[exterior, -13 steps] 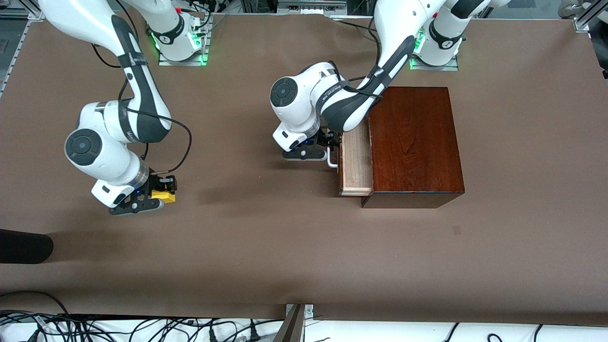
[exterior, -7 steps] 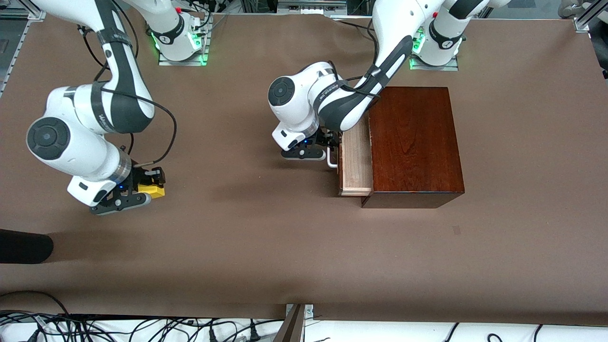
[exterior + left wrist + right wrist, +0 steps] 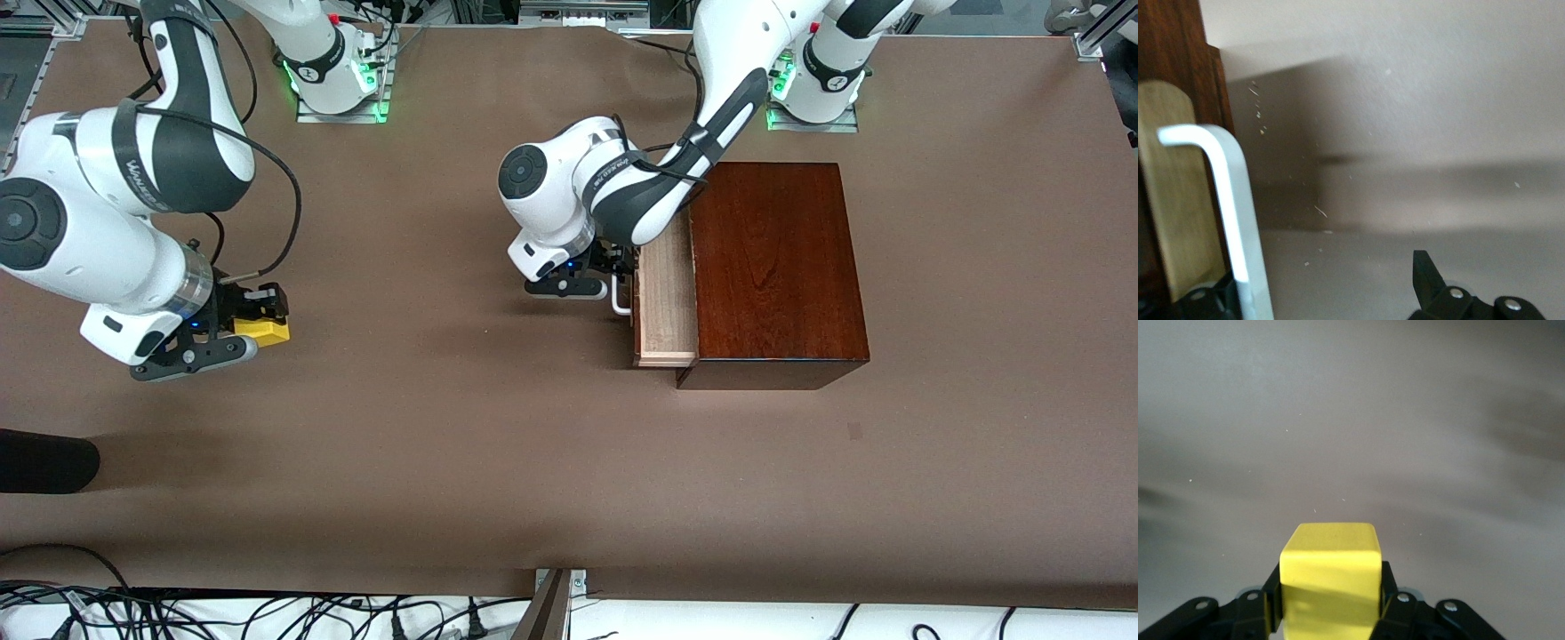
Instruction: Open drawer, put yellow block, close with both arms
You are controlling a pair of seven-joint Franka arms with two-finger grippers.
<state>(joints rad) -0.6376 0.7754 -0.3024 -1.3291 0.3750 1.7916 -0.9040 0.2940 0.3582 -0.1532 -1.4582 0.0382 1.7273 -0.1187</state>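
The right gripper (image 3: 253, 322) is pinching the yellow block (image 3: 262, 332) between its jaws and is carrying it in the air over the worktop (image 3: 462, 444) at the right arm's end; since a second ago it has been rising and drawing away from the drawer (image 3: 665, 298). The drawer is sitting partly pulled out of the mahogany box (image 3: 775, 267), as before. The left gripper (image 3: 613, 267) is staying at the white bar handle (image 3: 1238, 220), its jaws seemingly spread around it, though one finger is mostly hidden.
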